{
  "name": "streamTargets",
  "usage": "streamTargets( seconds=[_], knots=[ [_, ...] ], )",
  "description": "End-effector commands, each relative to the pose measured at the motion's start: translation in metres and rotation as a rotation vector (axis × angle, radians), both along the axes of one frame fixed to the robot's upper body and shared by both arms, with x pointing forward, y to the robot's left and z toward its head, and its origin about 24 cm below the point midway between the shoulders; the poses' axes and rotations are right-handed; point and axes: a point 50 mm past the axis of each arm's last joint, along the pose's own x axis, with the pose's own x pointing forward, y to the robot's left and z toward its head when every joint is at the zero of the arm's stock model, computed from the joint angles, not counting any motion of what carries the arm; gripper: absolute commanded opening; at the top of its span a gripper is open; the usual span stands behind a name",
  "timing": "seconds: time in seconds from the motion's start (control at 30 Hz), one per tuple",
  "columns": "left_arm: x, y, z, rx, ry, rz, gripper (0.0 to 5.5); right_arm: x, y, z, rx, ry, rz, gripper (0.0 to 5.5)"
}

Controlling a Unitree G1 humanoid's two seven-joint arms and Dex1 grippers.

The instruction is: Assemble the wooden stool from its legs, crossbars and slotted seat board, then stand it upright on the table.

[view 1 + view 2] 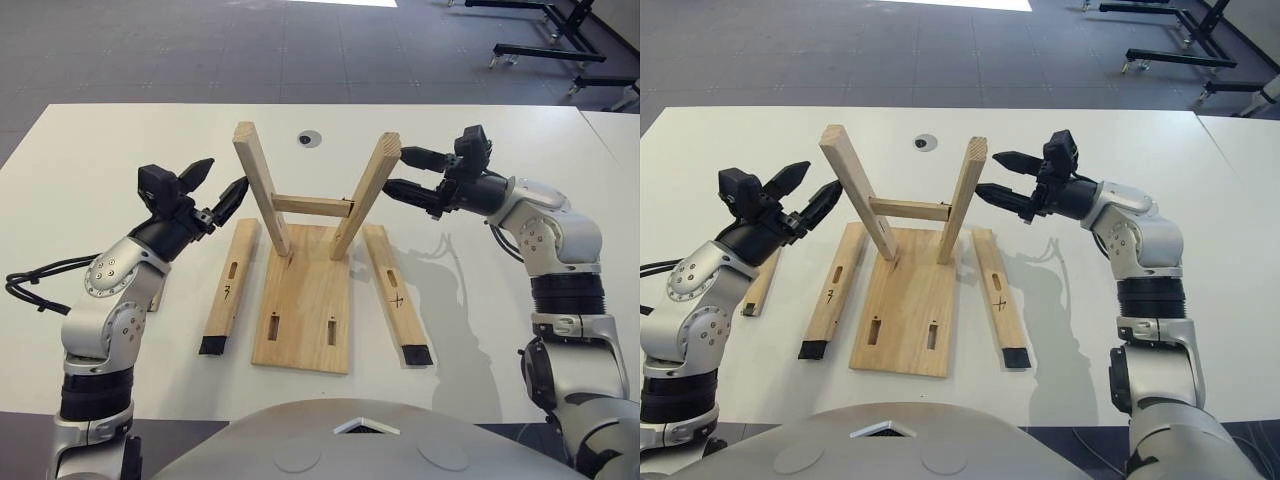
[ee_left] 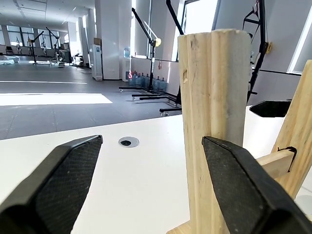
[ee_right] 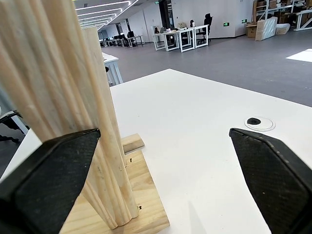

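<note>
Closest to you, the slotted seat board point(image 1: 300, 305) lies flat on the desk point(image 1: 120, 150), left upright leg point(image 1: 260, 188) and right upright leg point(image 1: 363, 195) standing in it, tops leaning outward. Your left hand point(image 1: 222, 183) and right hand point(image 1: 398, 171) sit just outboard of those tops, fingers spread, gripping nothing.

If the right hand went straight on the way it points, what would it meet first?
Probably the upright leg on its side: the open right hand points at its upper part from close by, though depth is unclear.
</note>
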Motion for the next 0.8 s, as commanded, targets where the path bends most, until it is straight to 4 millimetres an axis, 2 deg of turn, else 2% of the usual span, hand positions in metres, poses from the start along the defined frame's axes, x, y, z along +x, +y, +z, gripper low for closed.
streamTargets(
  seconds=[0.03, 0.1, 0.23, 0.37, 0.5, 0.6, 0.73, 0.8],
  knots=[
    [-0.007, -0.019, -0.005, -0.007, 0.031, -0.149, 3.77, 0.003, 0.009, -0.001, -0.015, -0.021, 0.039, 4.9],
    [-0.009, -0.011, -0.001, 0.016, 0.01, -0.129, 3.77, 0.005, 0.002, 0.0, -0.015, -0.039, 0.017, 4.9],
    [-0.009, 0.019, 0.017, 0.076, -0.042, -0.056, 3.77, 0.005, -0.009, 0.004, -0.006, -0.063, -0.015, 4.9],
    [-0.011, 0.047, 0.026, 0.131, -0.061, 0.04, 3.77, -0.003, -0.021, 0.005, -0.016, -0.056, -0.022, 4.9],
    [-0.017, 0.064, 0.027, 0.171, -0.046, 0.115, 3.77, -0.007, -0.032, 0.004, -0.052, -0.045, -0.042, 4.9],
    [-0.043, 0.078, 0.005, 0.26, 0.08, 0.251, 3.77, -0.009, -0.045, 0.012, -0.039, -0.074, -0.111, 4.9],
    [-0.085, 0.075, -0.042, 0.249, 0.421, 0.379, 3.77, -0.027, -0.048, 0.016, -0.062, -0.079, -0.124, 4.9],
    [-0.095, 0.075, -0.056, 0.252, 0.526, 0.424, 3.77, -0.035, -0.047, 0.016, -0.063, -0.064, -0.123, 4.9]
  ],
)
